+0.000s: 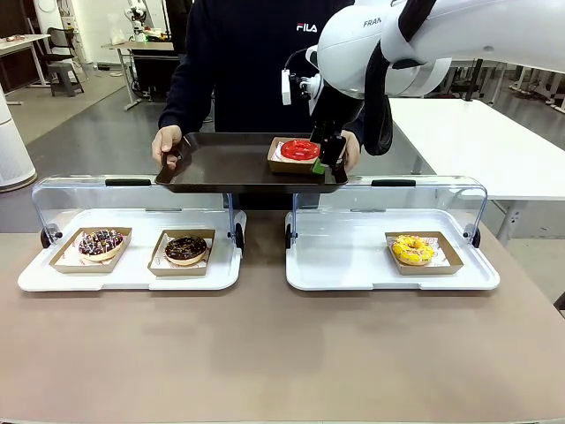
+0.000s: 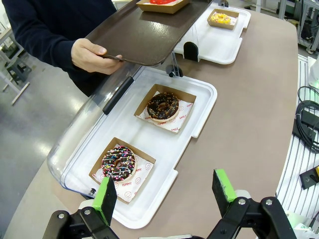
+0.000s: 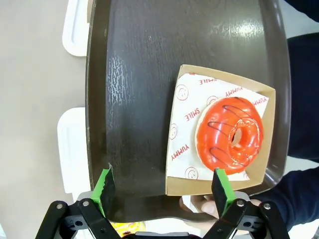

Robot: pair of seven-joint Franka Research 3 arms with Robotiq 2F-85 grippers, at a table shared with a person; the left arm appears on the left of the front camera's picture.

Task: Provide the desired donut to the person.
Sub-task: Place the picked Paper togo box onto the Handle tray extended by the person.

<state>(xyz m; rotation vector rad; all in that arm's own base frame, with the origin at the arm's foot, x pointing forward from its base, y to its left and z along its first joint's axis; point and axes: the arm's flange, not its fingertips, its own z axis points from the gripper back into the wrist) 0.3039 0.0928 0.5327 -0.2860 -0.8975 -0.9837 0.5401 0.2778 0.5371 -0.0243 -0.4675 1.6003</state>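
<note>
Two empty end effectors (image 2: 167, 191) (image 3: 164, 186), wide open, right near red donut (image 3: 229, 134)

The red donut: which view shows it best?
The right wrist view: it looks down on the whole red donut. The front view shows it small, beside the right gripper; the left wrist view cuts it at the top edge.

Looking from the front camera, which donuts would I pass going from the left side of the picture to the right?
From the left: sprinkled chocolate donut → dark chocolate donut → red glazed donut on the brown tray → yellow donut.
</note>
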